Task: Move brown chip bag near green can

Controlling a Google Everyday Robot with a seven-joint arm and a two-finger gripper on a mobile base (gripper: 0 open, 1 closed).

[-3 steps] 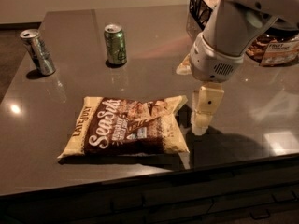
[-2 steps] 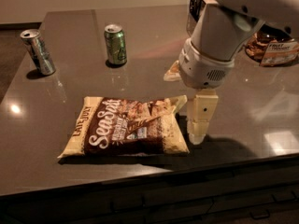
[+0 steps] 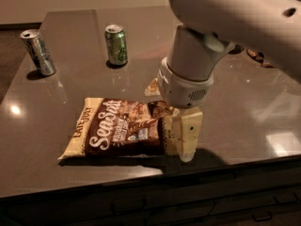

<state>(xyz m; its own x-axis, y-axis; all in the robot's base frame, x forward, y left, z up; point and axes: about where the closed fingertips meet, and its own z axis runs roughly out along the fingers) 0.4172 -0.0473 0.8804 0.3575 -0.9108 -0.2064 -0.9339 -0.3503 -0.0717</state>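
Note:
The brown chip bag lies flat near the table's front edge, with white "Sea Salt" script and cream edges. The green can stands upright at the back, well apart from the bag. My gripper hangs from the white arm over the bag's right end. It is open: one cream finger is in front of the bag's right edge, and the tip of the other shows behind it. The bag's right end lies between them, partly hidden by the wrist.
A silver-grey can stands tilted at the back left. The dark table has its front edge just below the bag. The white arm fills the upper right and hides things behind it.
The arm has moved left and towards the camera, bringing the gripper from beside the bag to over its right end. The bag and both cans have not moved.

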